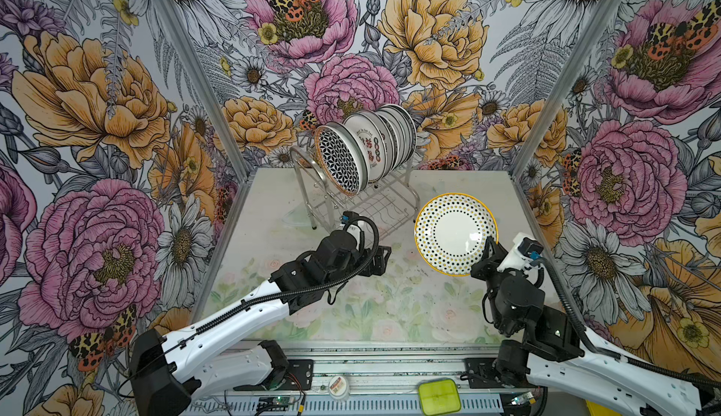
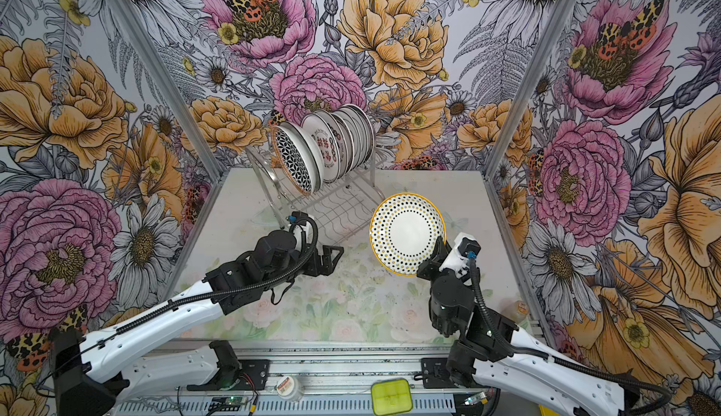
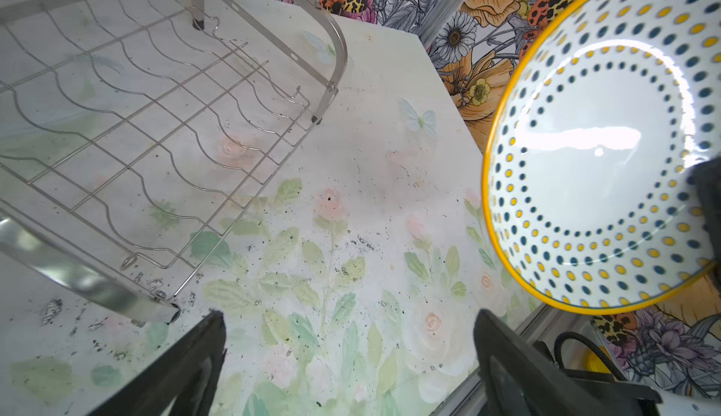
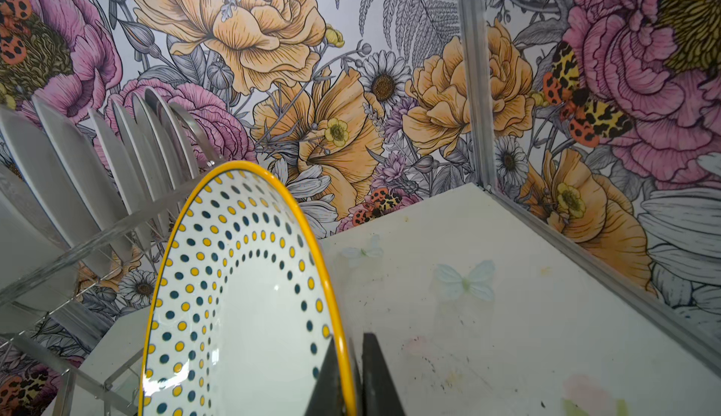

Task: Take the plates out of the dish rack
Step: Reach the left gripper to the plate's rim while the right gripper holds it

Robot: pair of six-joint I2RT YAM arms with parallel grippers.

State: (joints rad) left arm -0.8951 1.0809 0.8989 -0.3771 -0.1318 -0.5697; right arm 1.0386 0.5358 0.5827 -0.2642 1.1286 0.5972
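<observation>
While its left gripper (image 3: 348, 314) hangs with jaws spread wide and nothing between them, low over the floral table (image 1: 351, 308) just before the bottom shelf of the dish rack (image 3: 70, 273), the robot's right gripper (image 4: 350, 340) is clamped on the yellow rim of a dotted plate (image 1: 454, 232), held clear of the table to the right of the rack. The grip is one narrow pinch on glazed ceramic, so the plate could pivot between the fingers or slip free and chip on the tabletop. A careless swing could also knock it against the rack's steel end loop close by. Round, the plate has no long axis. It sits tilted, its face turned upward and toward the left arm. Farther back, the other plates (image 1: 386, 141) stand on edge in the rack's upper tier, leaning, patterned faces toward the front left. Their row runs from left to right, roughly along the back wall.
</observation>
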